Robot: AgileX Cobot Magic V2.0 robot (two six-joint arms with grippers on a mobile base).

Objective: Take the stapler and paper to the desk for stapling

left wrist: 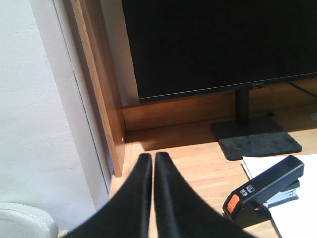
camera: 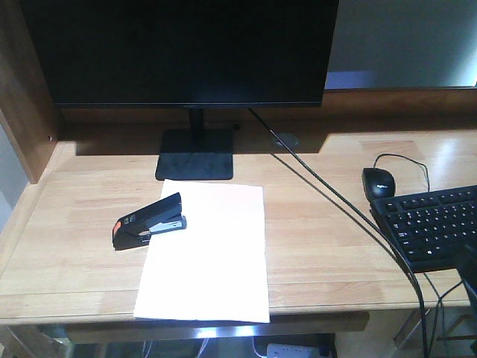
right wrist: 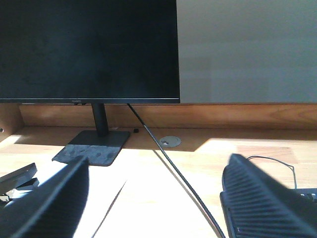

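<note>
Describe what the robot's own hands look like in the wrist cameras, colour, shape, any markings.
Both are black. The left hand shows two long fingers tapering to narrow tips, smooth and matte. The right hand shows two broad fingers with a fine ribbed texture and rounded ends. No markings, labels or robot cables show on either, and the arms themselves are out of view.

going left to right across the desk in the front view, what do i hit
stapler → paper → black cable → mouse → keyboard. The monitor spans much of the back, so it is left out.
</note>
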